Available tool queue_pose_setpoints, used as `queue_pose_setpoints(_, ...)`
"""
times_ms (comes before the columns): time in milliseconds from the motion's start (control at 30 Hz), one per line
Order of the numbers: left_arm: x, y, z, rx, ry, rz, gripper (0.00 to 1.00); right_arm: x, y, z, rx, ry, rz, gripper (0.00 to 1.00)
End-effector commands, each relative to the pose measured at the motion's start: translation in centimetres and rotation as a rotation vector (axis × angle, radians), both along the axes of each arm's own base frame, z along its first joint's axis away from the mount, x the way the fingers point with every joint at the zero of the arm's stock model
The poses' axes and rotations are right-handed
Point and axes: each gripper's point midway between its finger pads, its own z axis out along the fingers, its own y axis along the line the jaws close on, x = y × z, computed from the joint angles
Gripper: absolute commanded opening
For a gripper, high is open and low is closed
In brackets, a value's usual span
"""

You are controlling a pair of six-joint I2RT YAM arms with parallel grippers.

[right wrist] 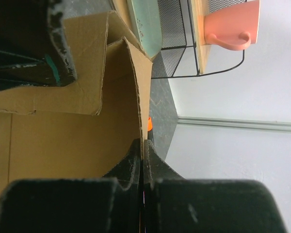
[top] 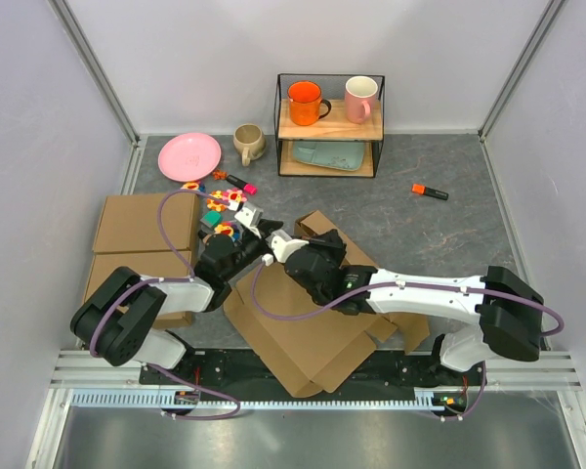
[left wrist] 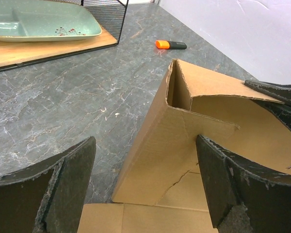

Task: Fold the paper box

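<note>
The paper box (top: 303, 337) is a brown die-cut cardboard sheet lying partly folded in the middle of the table, one corner flap standing up. My right gripper (top: 298, 249) reaches in from the right and is shut on the thin edge of a raised cardboard wall (right wrist: 136, 97), its fingertips (right wrist: 136, 158) pinching that edge. My left gripper (top: 264, 234) comes from the left and is open. In the left wrist view its wide-apart fingers (left wrist: 63, 189) flank the upright corner flap (left wrist: 160, 145) without touching it.
Two ready-made flat brown boxes (top: 142, 230) lie at the left. Behind stand a pink plate (top: 188, 156), a beige mug (top: 247, 143) and a wire rack (top: 330, 125) with mugs and a green tray (left wrist: 39, 24). Small colourful items (top: 225, 200) and an orange marker (top: 430, 191) lie on the table.
</note>
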Motion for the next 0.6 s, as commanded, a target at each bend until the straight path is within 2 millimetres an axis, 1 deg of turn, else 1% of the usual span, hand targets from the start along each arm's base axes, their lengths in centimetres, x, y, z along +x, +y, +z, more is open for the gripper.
queue_pose_setpoints(0, 0.6, -0.2, 0.2, 0.03, -0.047, 0.003, 0.9, -0.5, 1.8, 1.0, 0.146, 0.065, 0.061, 0.0)
queue_pose_setpoints(200, 0.7, 0.0, 0.1, 0.046, -0.058, 0.015, 0.91, -0.4, 1.9, 2.2, 0.22, 0.103, 0.067, 0.0)
queue_pose_setpoints(333, 0.7, 0.1, 0.4, 0.05, -0.066, 0.018, 0.92, -0.4, 1.7, 2.4, 0.223, 0.123, 0.071, 0.0)
queue_pose_setpoints(500, 0.4, -0.2, 0.5, 0.072, -0.065, -0.011, 0.95, -0.5, 1.6, 2.9, 0.243, 0.141, 0.081, 0.0)
queue_pose_setpoints(567, 0.2, -0.3, 0.4, 0.082, -0.064, -0.024, 0.99, -0.6, 1.7, 2.8, 0.245, 0.148, 0.085, 0.0)
